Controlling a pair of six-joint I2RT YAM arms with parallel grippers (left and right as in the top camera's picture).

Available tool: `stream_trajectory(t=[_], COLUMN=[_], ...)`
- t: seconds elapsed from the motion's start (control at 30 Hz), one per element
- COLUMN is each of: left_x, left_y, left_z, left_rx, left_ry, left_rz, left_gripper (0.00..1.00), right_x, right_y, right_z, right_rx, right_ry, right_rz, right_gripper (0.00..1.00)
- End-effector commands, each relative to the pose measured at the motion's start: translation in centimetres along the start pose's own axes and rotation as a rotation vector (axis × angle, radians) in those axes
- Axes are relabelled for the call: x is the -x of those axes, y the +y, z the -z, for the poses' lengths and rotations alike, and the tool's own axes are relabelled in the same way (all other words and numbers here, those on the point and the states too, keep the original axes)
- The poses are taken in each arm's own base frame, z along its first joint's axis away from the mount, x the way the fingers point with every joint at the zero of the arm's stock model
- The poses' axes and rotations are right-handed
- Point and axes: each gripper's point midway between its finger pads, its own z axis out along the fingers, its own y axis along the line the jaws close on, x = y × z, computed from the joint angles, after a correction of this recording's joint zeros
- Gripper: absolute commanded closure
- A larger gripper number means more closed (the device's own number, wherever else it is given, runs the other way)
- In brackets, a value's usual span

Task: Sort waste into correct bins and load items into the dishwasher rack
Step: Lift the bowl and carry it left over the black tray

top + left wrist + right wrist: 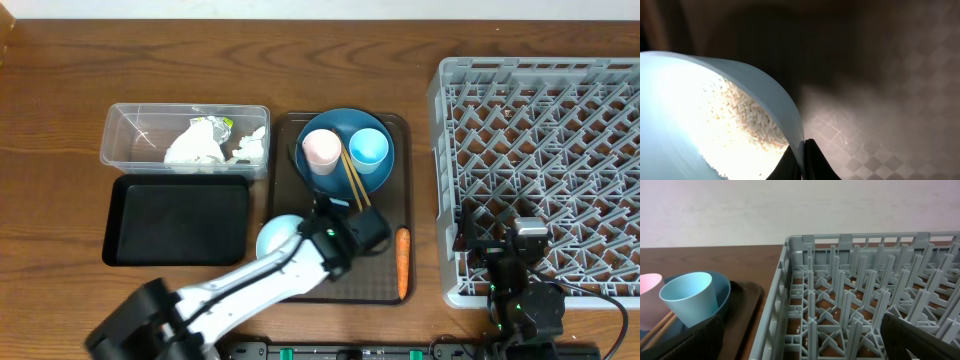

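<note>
While in left jaws, bowl (767, 92) with rice (747, 117).

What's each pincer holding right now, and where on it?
Left pincer pinches the light blue bowl by its rim; rice inside. Right pincer is open, holding nothing.

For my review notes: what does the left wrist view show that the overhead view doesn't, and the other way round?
Only the left wrist: rice grains inside the light blue bowl, its rim pinched in the left gripper. Only overhead: napkins in the clear tub, black tray, carrot, pink cup, light blue cup, chopsticks, rack. Both: the bowl, the left gripper and the brown tray.
</note>
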Motion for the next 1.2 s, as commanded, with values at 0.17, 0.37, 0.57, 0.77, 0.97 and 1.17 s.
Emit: stream_trajectory(t=[0.17, 0.37, 0.57, 0.77, 0.97, 1.17], left_x=[2.9, 4.5, 5.3, 5.4, 5.8, 5.8], left_y=[4.1, 7.9, 11.8, 14.6, 16.2, 16.9], left_z=[2.8, 4.3, 4.5, 3.8, 3.6, 2.9], left_rx=[-0.010, -0.007, -0.016, -0.085, -0.173, -0.170], left_ry=[-0.108, -0.160, -0.149, -0.101, -0.095, -0.101], left_rz=[0.043, 0.119, 0.219, 0.314, 0.385, 0.411], left_gripper=[0.94, 0.94, 0.94, 0.94, 0.94, 0.94], right_x=[-0.2, -0.2, -0.2, -0.2, -0.2, -0.2], right_y=[0.1, 0.1, 0.1, 0.1, 0.1, 0.1], right_z=[0.0, 0.0, 0.0, 0.0, 0.0, 0.0], right_rx=[0.002, 0.002, 0.002, 0.002, 0.001, 0.002], right_ry=[0.005, 0.005, 0.005, 0.005, 0.005, 0.005], right_rz=[0.007, 0.007, 0.007, 0.007, 0.007, 0.006], right_gripper=[0.01, 0.01, 0.01, 0.01, 0.01, 0.01])
